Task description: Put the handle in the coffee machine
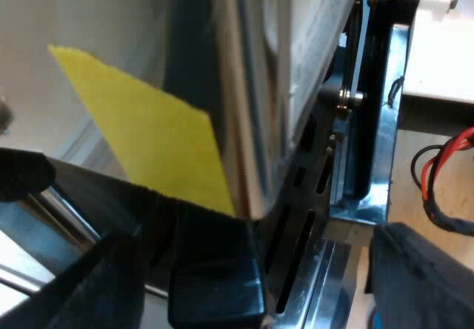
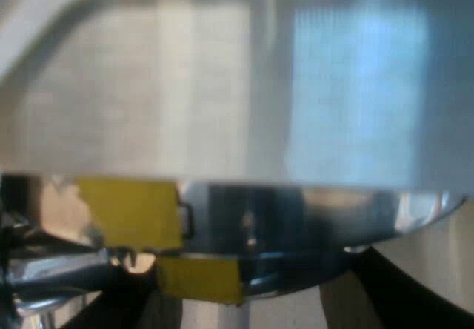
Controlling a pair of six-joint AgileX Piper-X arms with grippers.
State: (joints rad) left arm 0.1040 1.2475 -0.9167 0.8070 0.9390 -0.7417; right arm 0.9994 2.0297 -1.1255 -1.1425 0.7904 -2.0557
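Close against the machine (image 1: pixel 252 84), my left hand (image 1: pixel 259 270) stands wide over the slotted tray (image 1: pixel 315 277) and grips nothing. It is beside a strip of yellow tape (image 1: pixel 148 136), probably kept clear so the other arm has room. Up at the steel front, my right hand (image 2: pixel 244 303) sits just under what I take for the holder (image 2: pixel 311 225), a curved metal rim, seemingly lined up with the brew head for locking. I cannot tell whether that hand grips it.
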